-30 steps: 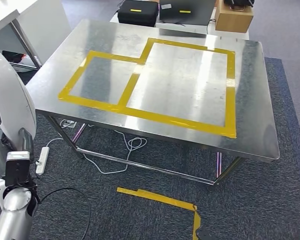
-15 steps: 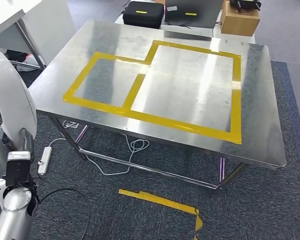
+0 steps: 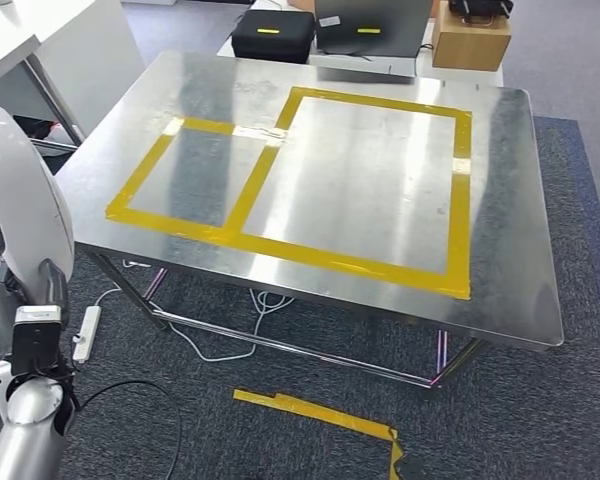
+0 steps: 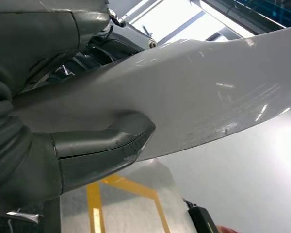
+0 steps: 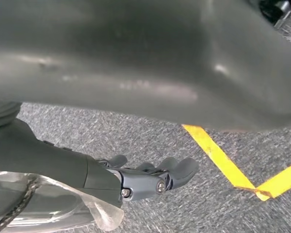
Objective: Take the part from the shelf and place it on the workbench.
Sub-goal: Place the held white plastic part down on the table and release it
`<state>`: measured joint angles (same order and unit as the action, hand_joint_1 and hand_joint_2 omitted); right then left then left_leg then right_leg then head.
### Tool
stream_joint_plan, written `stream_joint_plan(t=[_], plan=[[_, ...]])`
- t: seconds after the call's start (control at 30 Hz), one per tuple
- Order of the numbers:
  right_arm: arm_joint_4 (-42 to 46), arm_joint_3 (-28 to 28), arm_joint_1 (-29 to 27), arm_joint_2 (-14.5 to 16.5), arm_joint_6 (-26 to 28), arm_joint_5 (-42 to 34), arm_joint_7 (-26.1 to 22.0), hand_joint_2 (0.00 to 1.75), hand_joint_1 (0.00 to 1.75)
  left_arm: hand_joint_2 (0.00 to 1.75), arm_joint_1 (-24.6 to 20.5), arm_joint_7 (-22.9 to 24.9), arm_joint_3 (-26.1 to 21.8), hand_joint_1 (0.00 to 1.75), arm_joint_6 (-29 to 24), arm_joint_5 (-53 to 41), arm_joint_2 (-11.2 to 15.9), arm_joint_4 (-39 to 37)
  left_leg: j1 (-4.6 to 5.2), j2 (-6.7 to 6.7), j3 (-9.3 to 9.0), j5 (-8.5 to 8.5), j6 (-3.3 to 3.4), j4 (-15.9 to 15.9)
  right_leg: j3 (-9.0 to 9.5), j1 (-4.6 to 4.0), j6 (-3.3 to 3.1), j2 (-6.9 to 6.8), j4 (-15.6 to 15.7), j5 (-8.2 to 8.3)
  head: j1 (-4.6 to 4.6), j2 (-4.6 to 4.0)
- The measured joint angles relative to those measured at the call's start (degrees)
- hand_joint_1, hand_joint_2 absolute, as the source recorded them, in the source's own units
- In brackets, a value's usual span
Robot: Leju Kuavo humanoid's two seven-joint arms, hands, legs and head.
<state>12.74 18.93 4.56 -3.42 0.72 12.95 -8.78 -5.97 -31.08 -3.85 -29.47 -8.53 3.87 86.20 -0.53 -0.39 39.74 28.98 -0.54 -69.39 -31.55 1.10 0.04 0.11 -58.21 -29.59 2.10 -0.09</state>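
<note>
I hold the white part [image 3: 21, 190] in my left hand [image 4: 45, 160]. It is a big, curved, smooth shell, and it sits low at my left side, not over the bench [image 3: 508, 200] yet. From the left wrist camera I see the thick thumb [image 4: 111, 141] pressed flat on the white skin, and the shell runs far out past the hand. I think the hand grips it near one end because the shape is too wide to wrap around. That means the far end can swing, so I want slow moves.

My right hand [image 5: 137, 177] hangs down over the grey carpet [image 5: 118, 131], near a strip of yellow floor tape [image 5: 224, 162]. Its fingers lie out almost straight and I see nothing in them, so I take it as open. A big dark blur close to that camera hides part of the view, so I am not fully sure.

The bench is a shiny steel top right in front of me. Two boxes of yellow tape [image 3: 350, 265] are stuck on it, a small one and a big one, side by side. I guess they mark where parts should go. A black case [image 3: 273, 32] and a brown box [image 3: 470, 38] sit on another table behind it, well out of the way.

So the pick is done and the put-down is not. Next I need to lift the part up over the near edge and lay it down inside a box.
</note>
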Motion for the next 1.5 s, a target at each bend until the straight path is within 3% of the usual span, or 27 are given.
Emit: stream_joint_plan(t=[0.07, 0.1, 0.2, 0.27, 0.37, 0.4, 0.43, 0.47, 0.53, 0.57, 0.63, 0.77, 0.87, 0.93, 0.97, 1.07, 1.13, 1.23, 1.3, 1.4, 1.43, 1.47, 1.5], plan=[[0.0, 0.01, 0.06, 0.06, 0.01, 0.04, -0.01, 0.0, 0.0, 1.75, -0.03, 0.0, 0.0, 1.75, -0.01, 0.01, 0.04, -0.01, 0.39, 0.09, -2.87, -3.24, 0.76, 6.88, 0.64, -0.11, 0.42, 0.01, 0.03, -0.63, -0.02, 0.0], [0.0, 0.0, 0.11, 0.09, 0.01, 0.05, -0.01, 0.0, 0.0, 1.75, -0.05, 0.0, 0.01, 1.75, -0.01, 0.01, 0.07, -0.01, 0.59, 0.14, -3.7, -3.63, 1.03, 8.9, 0.7, -0.14, 0.71, -0.01, 0.06, -0.84, -0.04, 0.0], [0.0, 0.0, 0.17, 0.13, -0.01, 0.05, 0.01, 0.0, 0.0, 1.75, -0.02, 0.0, 0.01, 1.75, -0.01, 0.04, 0.1, 0.0, 0.7, 0.08, -4.22, -3.07, 1.56, 10.46, 0.66, -0.15, 1.74, -0.24, 0.46, -1.21, -0.1, 0.0], [0.0, 0.02, 0.24, 0.13, -0.01, 0.05, -0.01, 0.0, 0.0, 1.75, -0.02, 0.0, -0.01, 1.75, -0.02, 0.03, 0.09, 0.0, 0.42, 0.03, -4.8, -3.07, 2.01, 11.16, -0.14, -0.23, 2.27, -0.26, -1.12, -2.41, -0.22, 0.0], [0.0, 0.05, 0.24, 0.18, 0.01, 0.05, -0.03, 0.0, 0.0, 1.75, -0.02, 0.0, -0.01, 1.75, 0.0, 0.03, 0.04, 0.0, 0.45, 0.04, -5.27, -2.68, 2.62, 11.4, -5.87, -0.32, 2.52, -0.19, -11.42, -6.64, -0.44, 0.0], [0.0, 0.05, 0.15, 0.19, 0.01, 0.05, -0.02, 0.0, 0.0, 1.75, 0.03, 0.0, -0.01, 1.75, 0.01, 0.03, 0.03, -0.01, 0.53, 0.02, -5.38, -2.51, 2.73, 11.38, -7.85, -0.35, 2.54, -0.19, -14.43, -7.26, -0.45, 0.0], [0.0, 0.06, 0.06, 0.19, 0.01, 0.05, -0.01, 0.0, 0.0, 1.75, 0.08, 0.0, -0.01, 1.75, 0.01, 0.03, 0.02, -0.01, 0.61, -0.05, -5.58, -2.32, 2.78, 11.37, -8.92, -0.39, 2.5, -0.18, -15.48, -6.69, -0.45, 0.0], [0.0, 0.06, 0.0, 0.19, 0.02, 0.05, 0.01, 0.0, 0.0, 1.75, 0.12, 0.0, -0.01, 1.75, 0.01, 0.03, 0.02, -0.02, 0.65, -0.12, -5.89, -2.1, 2.75, 11.36, -8.72, -0.42, 2.39, -0.18, -14.04, -4.86, -0.46, 0.0], [0.0, 0.07, 0.03, 0.19, 0.02, 0.05, 0.01, 0.0, 0.0, 1.75, 0.14, 0.0, -0.01, 1.75, 0.01, 0.03, 0.01, -0.02, 0.69, -0.24, -6.75, -1.51, 2.53, 11.34, -5.83, -0.49, 1.99, -0.16, -6.84, -0.11, -0.44, 0.0], [0.0, 0.08, 0.08, 0.19, 0.02, 0.05, 0.0, 0.0, 0.0, 1.75, 0.08, 0.0, -0.01, 1.75, 0.01, 0.03, 0.0, -0.02, 0.78, -0.28, -7.02, -1.22, 2.32, 11.23, -4.11, -0.57, 1.75, -0.12, -3.44, 1.34, -0.43, 0.0], [0.0, 0.1, 0.26, 0.19, 0.02, 0.05, 0.0, 0.0, 0.0, 1.75, -0.05, 0.0, -0.01, 1.75, 0.01, 0.07, -0.01, -0.02, 0.88, -0.31, -7.05, -0.96, 1.86, 11.07, -2.43, -0.78, 1.3, -0.04, -0.46, 1.59, -0.37, 0.0], [0.0, 0.12, 0.28, 0.26, 0.01, 0.05, -0.02, 0.0, 0.0, 1.75, -0.23, -0.01, 0.04, 1.75, 0.02, 0.04, 0.07, 0.02, 0.74, -0.23, -6.43, 0.26, 0.7, 9.62, -1.63, -0.54, 0.26, -0.03, 0.54, 1.47, -0.24, 0.0], [0.0, 0.12, 0.38, 0.3, -0.01, 0.05, -0.04, 0.0, 0.0, 1.75, -0.35, -0.01, 0.04, 1.75, 0.0, 0.02, 0.11, 0.02, 0.31, -0.09, -1.89, 4.36, -0.22, 0.12, -0.94, -0.39, -0.37, -0.14, 0.77, 1.19, -0.03, 0.0], [0.0, 0.13, 0.32, 0.3, -0.07, 0.07, -0.05, 0.0, 0.0, 1.75, -0.13, 0.0, 0.04, 1.75, 0.0, 0.06, 0.11, -0.01, 0.0, -0.04, 1.02, 5.04, -0.56, -4.79, -0.54, -0.4, -0.45, -0.15, 0.75, 0.87, -0.04, 0.0], [0.0, 0.14, 0.27, 0.3, -0.1, 0.07, -0.04, 0.0, 0.0, 1.75, -0.06, 0.0, 0.04, 1.75, 0.01, 0.09, 0.12, -0.02, -0.1, -0.02, 1.12, 3.79, -0.61, -4.3, -0.28, -0.39, -0.4, -0.14, 0.74, 0.69, -0.05, 0.0], [0.0, 0.17, 0.33, 0.33, -0.13, 0.1, -0.06, 0.0, 0.0, 1.75, -0.16, -0.01, 0.04, 1.75, 0.01, 0.12, 0.16, -0.02, -0.14, 0.19, -2.9, -2.16, -0.35, 5.67, 0.52, -0.45, 0.16, -0.06, 0.69, 0.04, -0.05, 0.0], [0.0, 0.17, 0.47, 0.34, -0.13, 0.11, -0.06, 0.0, 0.0, 1.75, -0.32, -0.01, 0.04, 1.75, -0.01, 0.12, 0.18, -0.02, 0.05, 0.26, -4.61, -2.93, 0.11, 9.77, 0.46, -0.62, 0.77, -0.04, 0.64, -0.21, -0.1, 0.0], [0.0, 0.19, 0.52, 0.33, -0.19, 0.13, -0.05, 0.0, 0.0, 1.75, -0.32, 0.0, 0.03, 1.75, -0.02, 0.13, 0.22, -0.02, 0.11, 0.1, -4.87, -2.55, 1.06, 10.56, 0.35, -0.6, 1.72, -0.19, 0.74, -0.5, -0.16, 0.0], [0.0, 0.22, 0.6, 0.36, -0.25, 0.14, -0.05, 0.0, 0.0, 1.75, -0.4, -0.01, 0.02, 1.75, -0.02, 0.11, 0.23, -0.02, -0.03, 0.1, -5.26, -2.62, 1.77, 10.97, -1.08, -0.54, 2.14, -0.19, -2.07, -2.33, -0.31, 0.0], [0.0, 0.26, 0.52, 0.42, -0.3, 0.16, -0.06, 0.0, 0.0, 1.75, -0.37, -0.02, 0.02, 1.75, -0.02, 0.14, 0.22, -0.02, 0.15, 0.14, -5.42, -2.44, 2.4, 11.03, -6.92, -0.5, 2.28, -0.17, -12.81, -6.62, -0.44, 0.0], [0.0, 0.26, 0.41, 0.42, -0.3, 0.17, -0.06, 0.0, 0.0, 1.75, -0.3, -0.02, 0.02, 1.75, -0.02, 0.15, 0.21, -0.02, 0.24, 0.11, -5.48, -2.37, 2.49, 11.02, -8.43, -0.52, 2.26, -0.16, -15.13, -6.86, -0.43, 0.0], [0.0, 0.26, 0.31, 0.41, -0.3, 0.17, -0.05, 0.0, 0.0, 1.75, -0.25, -0.02, 0.02, 1.75, -0.02, 0.18, 0.2, -0.02, 0.32, 0.05, -5.58, -2.29, 2.55, 11.0, -8.94, -0.53, 2.18, -0.16, -15.25, -5.92, -0.44, 0.0], [0.0, 0.26, 0.27, 0.4, -0.3, 0.18, -0.05, 0.0, 0.0, 1.75, -0.21, -0.02, 0.02, 1.75, -0.02, 0.2, 0.19, -0.02, 0.37, -0.01, -5.75, -2.19, 2.55, 11.0, -8.32, -0.53, 2.01, -0.16, -13.15, -3.98, -0.44, 0.0]])
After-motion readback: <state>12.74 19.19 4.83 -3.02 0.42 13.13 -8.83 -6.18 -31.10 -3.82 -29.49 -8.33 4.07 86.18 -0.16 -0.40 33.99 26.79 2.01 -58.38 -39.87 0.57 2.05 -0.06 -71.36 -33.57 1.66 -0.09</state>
